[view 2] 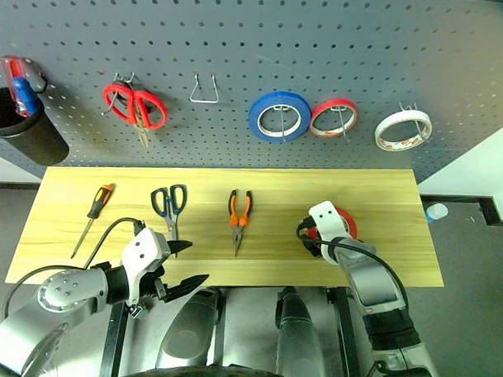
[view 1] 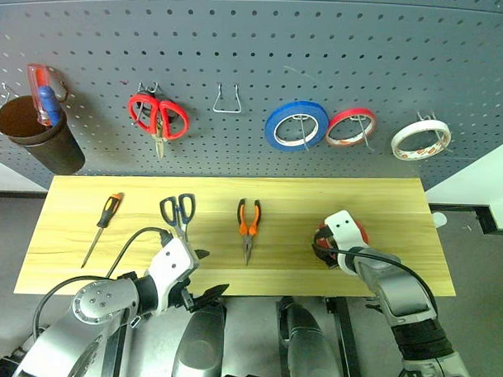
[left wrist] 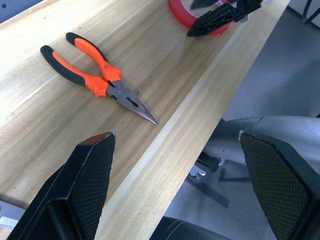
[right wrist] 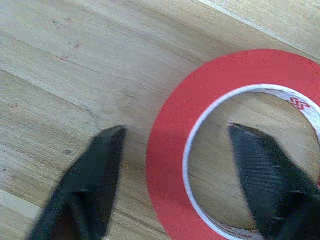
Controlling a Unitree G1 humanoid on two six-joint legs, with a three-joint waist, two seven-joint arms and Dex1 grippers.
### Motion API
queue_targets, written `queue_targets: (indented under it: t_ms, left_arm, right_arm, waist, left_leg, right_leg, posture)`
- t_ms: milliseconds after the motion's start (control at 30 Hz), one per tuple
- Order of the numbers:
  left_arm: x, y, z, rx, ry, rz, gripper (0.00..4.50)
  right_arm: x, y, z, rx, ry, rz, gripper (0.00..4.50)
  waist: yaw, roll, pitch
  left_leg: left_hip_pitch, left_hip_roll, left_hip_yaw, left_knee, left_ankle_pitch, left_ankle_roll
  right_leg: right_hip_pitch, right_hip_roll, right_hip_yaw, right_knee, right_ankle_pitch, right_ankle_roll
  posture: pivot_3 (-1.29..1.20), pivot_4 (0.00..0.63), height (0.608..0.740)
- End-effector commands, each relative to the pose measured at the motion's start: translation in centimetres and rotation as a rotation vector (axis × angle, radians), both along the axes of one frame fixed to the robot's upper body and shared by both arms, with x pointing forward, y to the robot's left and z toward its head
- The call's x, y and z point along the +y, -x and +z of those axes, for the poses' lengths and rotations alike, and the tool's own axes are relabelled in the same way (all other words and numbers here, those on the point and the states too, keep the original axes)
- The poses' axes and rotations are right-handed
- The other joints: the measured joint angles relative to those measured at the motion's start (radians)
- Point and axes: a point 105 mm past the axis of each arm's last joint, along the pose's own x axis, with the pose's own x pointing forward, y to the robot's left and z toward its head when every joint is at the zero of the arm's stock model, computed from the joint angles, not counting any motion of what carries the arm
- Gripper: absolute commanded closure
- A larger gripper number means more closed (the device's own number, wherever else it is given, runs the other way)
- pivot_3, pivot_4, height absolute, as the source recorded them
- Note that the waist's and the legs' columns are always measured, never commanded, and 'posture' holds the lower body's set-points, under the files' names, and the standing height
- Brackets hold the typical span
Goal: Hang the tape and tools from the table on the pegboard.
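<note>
The pegboard [view 1: 255, 73] is the biggest thing here. It stands behind the table [view 1: 383, 201] and carries a brown cup [view 1: 38, 135], red-handled scissors [view 1: 159, 115], an empty wire hook [view 1: 227, 99], a blue roll [view 1: 295, 125], a smaller red roll [view 1: 351, 127] and a white roll [view 1: 421, 139].

The table lies just below the pegboard, and all other places are given from this table. On its right part lies the tape [right wrist: 175, 150], flat on the wood. The right gripper [right wrist: 175, 142] is over the tape: one finger [right wrist: 87, 180] is outside the ring on the wood and the other finger [right wrist: 265, 175] is inside the hole. The fingers are partly closed around the red band, but I cannot tell if they press it already.

The left gripper [view 2: 183, 265] hangs at the front edge of the table, left of the middle, with its fingers wide apart and nothing between them.

The pliers [view 1: 248, 226] lie in the middle of the table. The scissors [view 1: 178, 212] lie to the left of them, and the screwdriver [view 1: 103, 225] lies near the left end.
</note>
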Motion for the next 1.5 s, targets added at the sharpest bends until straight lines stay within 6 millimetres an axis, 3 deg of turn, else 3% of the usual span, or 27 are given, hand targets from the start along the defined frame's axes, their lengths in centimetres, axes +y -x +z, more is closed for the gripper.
queue_targets:
  t_ms: [33, 167, 433, 800, 1033, 1133, 1267, 1500]
  left_arm:
    - [-0.1, 0.1, 0.9, -0.034, 0.003, -0.005, 0.36]
    - [-0.1, -0.1, 1.0, -0.04, 0.004, -0.001, 0.36]
    - [-0.2, -0.6, 1.4, -0.06, 0.019, 0.006, 0.36]
    - [-2.2, -1.0, 2.8, -0.125, 0.147, -0.11, 0.36]
    - [-3.0, -2.4, 2.5, -0.21, 0.181, -0.17, 0.36]
    - [-3.2, -3.4, 2.4, -0.243, 0.201, -0.183, 0.36]
    - [-3.5, -4.2, 2.2, -0.277, 0.232, -0.2, 0.36]
    - [-4.0, -5.5, 2.2, -0.36, 0.306, -0.203, 0.36]
  right_arm:
    - [-1.5, 0.7, -1.2, 0.056, 0.054, -0.054, 2.58]
    - [-1.5, 0.6, -1.1, 0.055, 0.055, -0.057, 3.8]
    - [-1.4, 0.2, -1.0, 0.044, 0.058, -0.056, 3.82]
    - [-1.9, -0.3, 0.3, -0.041, 0.042, -0.024, 3.82]
    - [-3.3, 0.9, 1.1, -0.102, 0.023, -0.023, 3.82]
    - [-3.5, 2.6, 1.6, -0.12, -0.009, 0.004, 3.82]
    - [-3.0, 4.5, 3.6, -0.193, -0.083, 0.049, 3.82]
    - [-2.3, 6.2, 7.6, -0.346, -0.235, 0.09, 3.82]
  waist:
    - [0.0, 0.0, 0.003]
    - [0.0, 0.0, 0.005]
    - [0.0, 0.0, 0.008]
    - [0.003, -0.001, -0.002]
    - [0.029, -0.003, -0.047]
    - [0.034, 0.001, -0.075]
    - [0.025, 0.002, -0.117]
    - [-0.008, 0.003, -0.179]
  left_leg:
    - [0.0, 0.0, 0.0, 0.0, 0.0, 0.0]
    - [0.0, 0.0, -0.001, 0.0, 0.0, -0.001]
    - [0.0, 0.0, -0.001, 0.0, 0.0, -0.001]
    - [-0.005, 0.0, -0.002, 0.001, 0.004, -0.007]
    - [-0.017, 0.0, -0.002, 0.001, 0.006, -0.012]
    - [-0.017, 0.0, -0.003, 0.001, 0.006, -0.012]
    - [-0.013, 0.0, -0.003, 0.002, 0.006, -0.011]
    - [-0.002, 0.0, -0.004, 0.002, 0.005, -0.008]
  right_leg:
    - [0.0, 0.0, 0.0, 0.0, 0.0, 0.0]
    - [0.0, 0.0, 0.0, 0.0, 0.0, 0.001]
    - [0.0, 0.0, 0.0, 0.0, 0.0, 0.001]
    - [-0.003, -0.001, -0.002, -0.001, 0.001, 0.002]
    - [-0.013, -0.002, -0.006, -0.001, 0.004, 0.003]
    - [-0.012, -0.002, -0.006, -0.001, 0.005, 0.002]
    - [-0.007, -0.002, -0.007, -0.002, 0.005, 0.003]
    - [0.011, -0.002, -0.007, -0.014, 0.008, 0.001]
  posture:
    - [0.42, 0.338, 0.72]
    - [0.42, 0.338, 0.72]
    - [0.42, 0.322, 0.72]
    - [0.4, 0.206, 0.72]
    - [0.37, 0.122, 0.72]
    - [0.33, 0.086, 0.72]
    - [0.3, 0.061, 0.72]
    - [0.24, 0.015, 0.72]
